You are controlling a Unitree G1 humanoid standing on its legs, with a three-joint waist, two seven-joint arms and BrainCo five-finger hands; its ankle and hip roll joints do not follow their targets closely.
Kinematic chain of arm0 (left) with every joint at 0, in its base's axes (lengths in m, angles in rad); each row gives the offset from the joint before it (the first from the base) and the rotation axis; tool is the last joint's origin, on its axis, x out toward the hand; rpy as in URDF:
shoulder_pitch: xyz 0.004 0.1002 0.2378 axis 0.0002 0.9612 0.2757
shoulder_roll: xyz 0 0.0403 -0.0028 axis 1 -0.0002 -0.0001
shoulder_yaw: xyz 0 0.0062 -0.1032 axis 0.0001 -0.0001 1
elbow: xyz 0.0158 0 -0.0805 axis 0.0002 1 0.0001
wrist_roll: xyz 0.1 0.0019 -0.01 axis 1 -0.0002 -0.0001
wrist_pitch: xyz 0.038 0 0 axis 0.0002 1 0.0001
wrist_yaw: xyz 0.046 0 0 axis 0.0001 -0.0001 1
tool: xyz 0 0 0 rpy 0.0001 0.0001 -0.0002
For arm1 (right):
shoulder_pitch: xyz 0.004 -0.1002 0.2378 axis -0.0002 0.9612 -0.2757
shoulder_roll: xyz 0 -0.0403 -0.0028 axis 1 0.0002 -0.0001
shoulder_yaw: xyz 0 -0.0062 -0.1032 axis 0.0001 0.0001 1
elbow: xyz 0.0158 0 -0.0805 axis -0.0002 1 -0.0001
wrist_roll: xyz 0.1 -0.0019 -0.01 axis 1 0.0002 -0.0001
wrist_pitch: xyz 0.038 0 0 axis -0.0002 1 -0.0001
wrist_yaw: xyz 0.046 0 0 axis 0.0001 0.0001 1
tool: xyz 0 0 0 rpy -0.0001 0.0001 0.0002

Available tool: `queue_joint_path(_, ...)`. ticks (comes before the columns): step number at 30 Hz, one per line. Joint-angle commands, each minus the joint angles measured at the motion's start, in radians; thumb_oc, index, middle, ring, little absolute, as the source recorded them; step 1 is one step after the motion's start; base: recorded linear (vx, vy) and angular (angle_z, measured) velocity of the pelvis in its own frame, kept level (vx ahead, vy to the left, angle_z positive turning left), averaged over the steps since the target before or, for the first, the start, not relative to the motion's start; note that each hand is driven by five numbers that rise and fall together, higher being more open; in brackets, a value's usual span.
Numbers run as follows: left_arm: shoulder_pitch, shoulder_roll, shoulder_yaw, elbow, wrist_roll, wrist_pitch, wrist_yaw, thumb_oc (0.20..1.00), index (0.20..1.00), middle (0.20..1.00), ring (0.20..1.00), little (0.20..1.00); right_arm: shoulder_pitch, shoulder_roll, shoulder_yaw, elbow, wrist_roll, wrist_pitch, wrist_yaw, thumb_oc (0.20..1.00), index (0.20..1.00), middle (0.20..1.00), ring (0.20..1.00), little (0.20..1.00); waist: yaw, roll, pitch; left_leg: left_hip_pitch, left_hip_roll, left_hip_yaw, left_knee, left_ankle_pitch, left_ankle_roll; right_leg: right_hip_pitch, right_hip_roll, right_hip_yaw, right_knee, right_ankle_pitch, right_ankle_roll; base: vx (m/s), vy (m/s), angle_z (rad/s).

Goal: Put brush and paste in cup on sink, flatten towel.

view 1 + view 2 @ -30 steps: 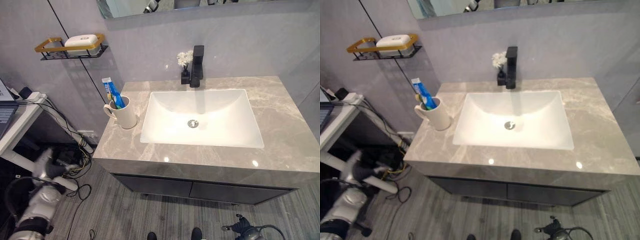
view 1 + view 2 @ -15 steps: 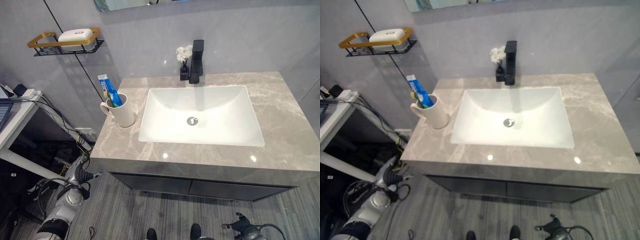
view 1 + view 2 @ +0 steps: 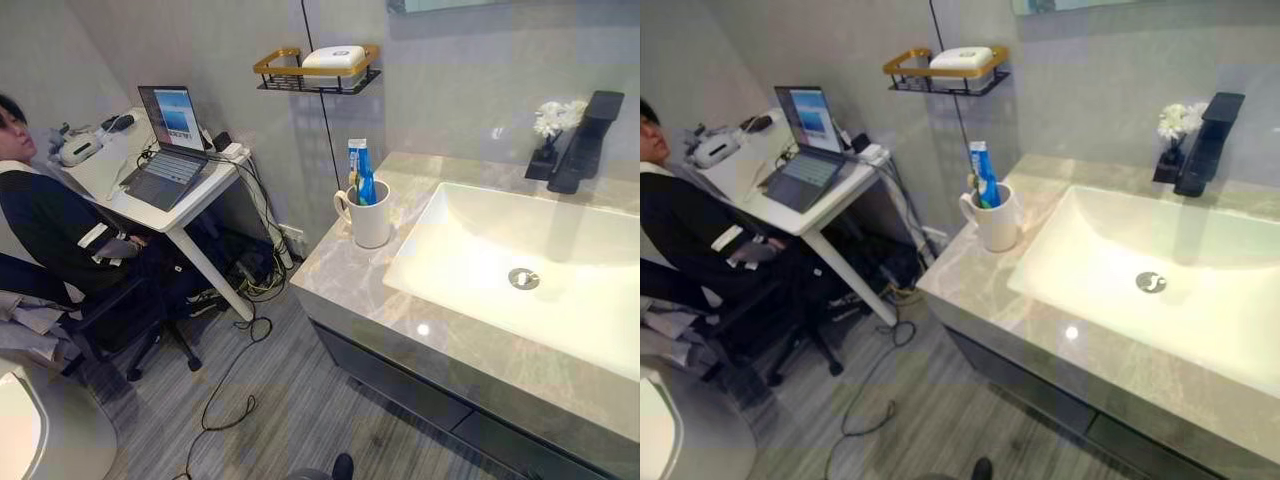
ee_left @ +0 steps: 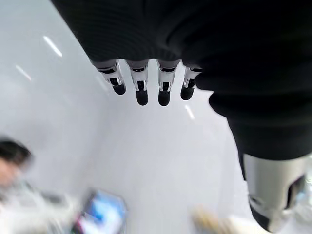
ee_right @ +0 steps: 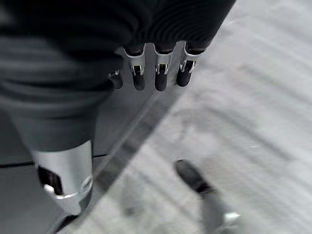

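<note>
White ceramic cup [image 3: 371, 213] is standing on the grey marble counter [image 3: 345, 275], at about 9 o'clock from the white basin [image 3: 520, 270], just beside its rim. Blue-and-white paste tube [image 3: 360, 172] and the brush [image 3: 352, 186] are already sticking upright out of the cup, so that half of the task is looking done. I am not spotting any towel, so the flattening is still open.

Left hand [image 4: 146, 85] is hanging free in its wrist view, fingers relaxed and roughly straight, holding nothing. Right hand [image 5: 156, 73] is doing the same over the floor, also empty.

Handling guess: the cup is looking rigid, glazed, slippery and breakable, with moderate weight; best taken by the handle at its 9 o'clock side or wrapped round the body. The tube is looking light and squashy, so grip mid-body. The brush is thin and light; pinch the handle. Both are leaning loose in the cup and could tip it if knocked.

Counter is polished and glossy, so things will probably slide. Black faucet [image 3: 585, 140] with a small white flower [image 3: 552, 118] is sitting at 12 o'clock of the basin. Wall shelf [image 3: 315, 72] with soap is hanging above the cup. At 9 o'clock a person [image 3: 60, 230] is sitting at a white desk [image 3: 175, 205] with an open laptop [image 3: 170, 140], cables trailing on the grey plank floor [image 3: 270, 410].
</note>
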Motion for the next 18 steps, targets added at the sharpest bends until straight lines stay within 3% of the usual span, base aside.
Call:
queue_joint_path(1,-0.036,0.033,0.040,0.073,0.024,-0.008,0.035,1.000,1.000,1.000,1.000,1.000,0.004,0.014,0.039,0.006,0.014,0.011,-0.014,1.000,1.000,1.000,1.000,1.000,-0.037,-0.062,-0.001,-0.057,0.028,0.056,0.004,0.063,-0.043,0.043,-0.032,0.090,-0.007,-0.026,0.051,-0.01,0.019,-0.12)
queue_joint_path(3,0.028,0.019,0.098,0.042,0.072,0.010,0.026,1.000,1.000,1.000,1.000,1.000,0.008,0.014,0.031,0.001,0.004,0.014,-0.022,1.000,1.000,1.000,1.000,1.000,-0.059,-0.073,0.009,-0.050,0.039,0.086,0.004,0.064,-0.045,0.038,-0.029,0.120,-0.007,-0.021,0.046,0.02,0.018,-0.21)
queue_joint_path(5,0.157,-0.003,0.244,0.029,0.084,0.029,0.045,1.000,1.000,1.000,1.000,1.000,0.003,0.029,0.047,-0.012,-0.022,0.017,-0.023,1.000,1.000,1.000,1.000,1.000,-0.100,-0.087,0.015,-0.041,0.049,0.123,0.004,0.061,-0.045,0.030,-0.024,0.161,-0.006,-0.019,0.039,0.06,-0.018,-0.40)
queue_joint_path(7,0.215,-0.105,0.270,-0.031,0.083,0.054,0.038,1.000,1.000,1.000,1.000,1.000,-0.011,0.036,0.066,-0.048,-0.045,0.018,-0.035,1.000,1.000,1.000,1.000,1.000,-0.144,-0.110,0.019,-0.039,0.053,0.140,0.004,0.059,-0.046,0.022,-0.021,0.184,-0.002,-0.023,0.032,0.05,-0.060,-0.58)
queue_joint_path(9,0.167,-0.193,0.169,-0.061,0.138,0.064,0.045,1.000,1.000,1.000,1.000,1.000,-0.024,0.034,0.084,-0.076,-0.076,0.021,-0.046,1.000,1.000,1.000,1.000,1.000,-0.182,-0.122,0.024,-0.036,0.056,0.151,0.004,0.054,-0.048,0.016,-0.020,0.199,0.001,-0.027,0.029,0.01,-0.085,-0.37)
queue_joint_path(10,0.103,-0.257,0.061,-0.084,0.179,0.069,0.038,1.000,1.000,1.000,1.000,1.000,-0.033,0.040,0.092,-0.071,-0.108,0.031,-0.056,1.000,1.000,1.000,1.000,1.000,-0.214,-0.122,0.025,-0.025,0.060,0.166,0.004,0.047,-0.048,0.015,-0.023,0.209,0.001,-0.027,0.029,0.01,-0.049,-0.14)
queue_joint_path(12,0.046,-0.295,-0.016,-0.116,0.186,0.071,0.025,1.000,1.000,1.000,1.000,1.000,-0.037,0.048,0.083,-0.068,-0.136,0.040,-0.062,1.000,1.000,1.000,1.000,1.000,-0.226,-0.111,0.024,-0.020,0.060,0.172,0.004,0.043,-0.046,0.017,-0.025,0.215,-0.002,-0.028,0.030,0.00,-0.021,-0.12)
queue_joint_path(18,0.026,-0.285,-0.020,-0.181,0.068,0.053,-0.013,1.000,1.000,1.000,1.000,1.000,-0.031,0.055,0.048,-0.093,-0.134,0.042,-0.065,1.000,1.000,1.000,1.000,1.000,-0.251,-0.085,0.017,-0.019,0.058,0.183,0.004,0.038,-0.046,0.009,-0.032,0.223,-0.007,-0.026,0.032,0.01,0.014,-0.17)
